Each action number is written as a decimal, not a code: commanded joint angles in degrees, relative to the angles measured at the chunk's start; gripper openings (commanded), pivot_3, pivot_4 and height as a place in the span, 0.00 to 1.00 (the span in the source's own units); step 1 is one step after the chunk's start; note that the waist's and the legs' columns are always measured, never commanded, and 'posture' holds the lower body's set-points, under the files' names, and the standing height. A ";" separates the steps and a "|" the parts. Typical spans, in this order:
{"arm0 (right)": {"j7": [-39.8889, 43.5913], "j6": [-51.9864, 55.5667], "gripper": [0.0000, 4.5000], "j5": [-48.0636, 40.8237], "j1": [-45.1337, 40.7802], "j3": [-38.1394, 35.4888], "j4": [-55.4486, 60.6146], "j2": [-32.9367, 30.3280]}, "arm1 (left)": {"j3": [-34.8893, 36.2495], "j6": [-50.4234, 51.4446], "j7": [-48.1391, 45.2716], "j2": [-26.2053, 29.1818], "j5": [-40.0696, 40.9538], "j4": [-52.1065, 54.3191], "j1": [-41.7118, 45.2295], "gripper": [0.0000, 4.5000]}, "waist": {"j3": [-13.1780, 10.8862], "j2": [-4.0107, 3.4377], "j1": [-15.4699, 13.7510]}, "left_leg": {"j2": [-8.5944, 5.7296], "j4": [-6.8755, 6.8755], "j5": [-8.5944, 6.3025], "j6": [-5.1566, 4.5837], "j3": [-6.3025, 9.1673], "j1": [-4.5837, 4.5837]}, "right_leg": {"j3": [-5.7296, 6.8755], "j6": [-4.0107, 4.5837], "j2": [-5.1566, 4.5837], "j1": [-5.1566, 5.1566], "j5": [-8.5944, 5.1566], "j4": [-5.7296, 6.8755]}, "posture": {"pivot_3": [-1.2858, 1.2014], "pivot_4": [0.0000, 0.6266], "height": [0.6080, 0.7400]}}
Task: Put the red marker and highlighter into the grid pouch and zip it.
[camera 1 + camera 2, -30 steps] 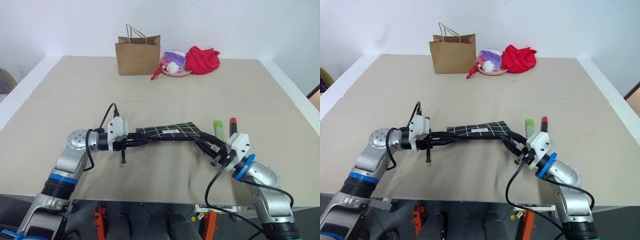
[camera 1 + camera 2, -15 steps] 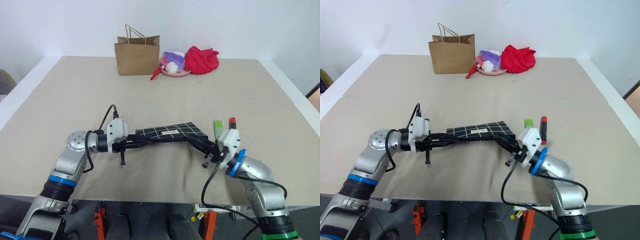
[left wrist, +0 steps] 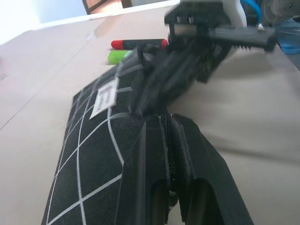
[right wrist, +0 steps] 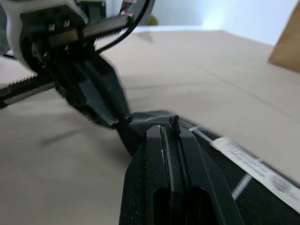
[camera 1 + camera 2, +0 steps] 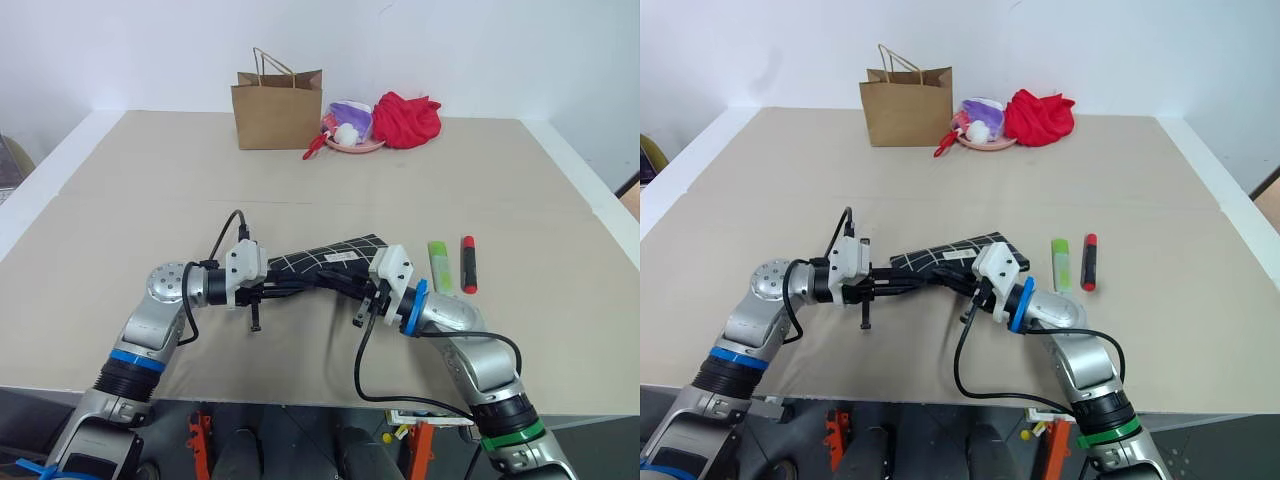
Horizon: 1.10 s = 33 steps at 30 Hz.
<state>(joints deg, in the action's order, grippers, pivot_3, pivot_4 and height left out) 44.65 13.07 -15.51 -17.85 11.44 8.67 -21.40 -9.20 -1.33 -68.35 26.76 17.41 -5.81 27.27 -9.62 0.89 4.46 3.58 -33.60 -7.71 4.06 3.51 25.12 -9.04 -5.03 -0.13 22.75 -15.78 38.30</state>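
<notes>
Overhead, both end effectors (image 5: 300, 285) (image 5: 345, 283) clamped on grid pouch (image 5: 335, 256); pouch's white label (image 3: 104, 97) in left wrist view.

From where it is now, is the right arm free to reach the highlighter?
Probably not yet: the right gripper is shut on the grid pouch. The highlighter lies beside the red marker with open table between.

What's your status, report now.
Both grippers, left and right, shut on the grid pouch. Red marker and highlighter lie on the table, outside it. Nothing in the way.
</notes>
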 commanded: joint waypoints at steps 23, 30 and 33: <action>-11.71 13.65 0.98 -12.07 0.83 -25.72 8.02 -2.64 | 2.48 2.51 0.26 0.18 3.07 3.69 -0.28 0.00 | -0.01 0.03 -0.29 | -0.01 0.00 0.00 0.00 0.01 0.04 | 0.00 -0.03 -0.03 -0.01 0.02 -0.02 | 0.52 0.24 1.00; -19.31 12.60 0.98 -9.83 8.86 -29.31 8.10 -1.01 | 4.74 8.58 0.02 1.82 7.70 4.92 -0.74 0.00 | 0.00 0.03 0.17 | 0.00 0.16 -0.01 -0.02 0.00 0.00 | 0.01 0.04 0.00 0.09 -0.03 -0.02 | 0.52 0.24 1.00; -20.20 10.57 0.98 -7.73 11.01 -27.22 8.36 0.26 | 4.67 9.54 -0.62 2.37 8.07 5.09 -0.61 0.00 | -0.01 -0.01 0.59 | 0.00 0.17 -0.01 -0.02 0.00 0.00 | -0.01 0.04 -0.01 0.11 -0.03 0.00 | 0.52 0.24 1.00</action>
<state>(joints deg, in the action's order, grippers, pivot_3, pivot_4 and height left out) 24.95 25.78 -24.23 -6.82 -16.20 14.33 -21.30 -6.07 7.89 -68.40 28.29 24.12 -3.04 26.24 -9.63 0.88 5.05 3.57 -33.45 -7.72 4.04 3.51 25.12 -9.04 -4.99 -0.14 22.85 -15.80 38.30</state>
